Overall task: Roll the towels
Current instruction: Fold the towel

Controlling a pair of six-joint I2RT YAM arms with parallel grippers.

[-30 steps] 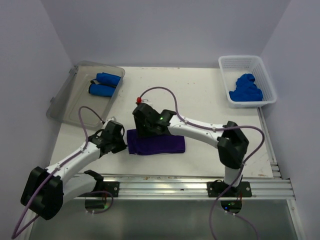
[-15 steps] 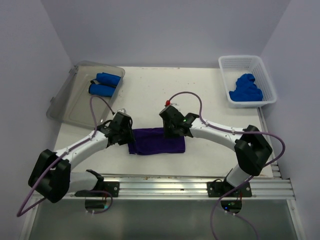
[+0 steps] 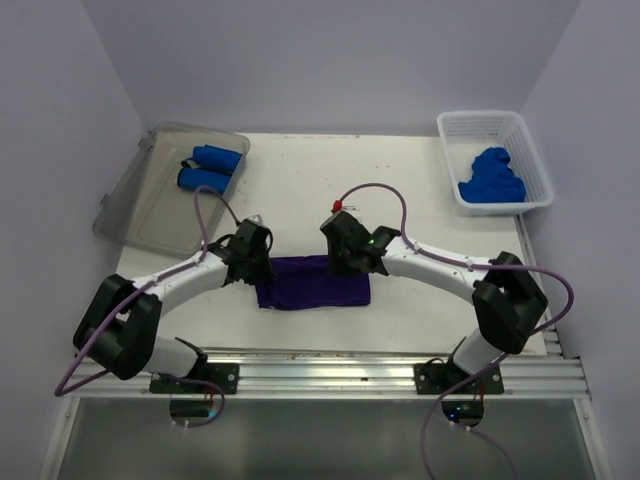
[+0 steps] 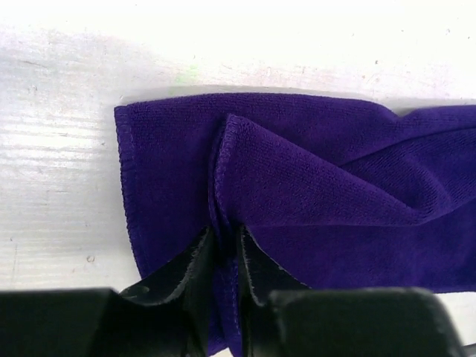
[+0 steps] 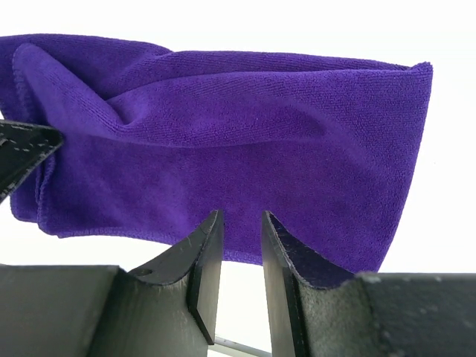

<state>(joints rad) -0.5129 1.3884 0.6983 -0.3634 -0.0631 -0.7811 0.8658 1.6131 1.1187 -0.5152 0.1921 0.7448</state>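
A: Top view?
B: Shows purple towel [image 3: 315, 283] flat on the bench [image 3: 420, 200], front centre; left end effector [image 3: 258, 262] at its far left corner, right end effector [image 3: 343, 262] at its far edge.
A: Left wrist?
B: Shows left end effector [image 4: 225, 236] clamped on a raised fold of the purple towel [image 4: 320, 186].
A: Right wrist?
B: Shows right end effector [image 5: 240, 221] narrowly apart at an edge of the purple towel [image 5: 245, 141]; cannot tell whether gripping cloth.

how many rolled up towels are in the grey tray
2. One blue roll lies at the far end of the tray, the other just in front of it, side by side. The tray is clear, so none seem hidden.
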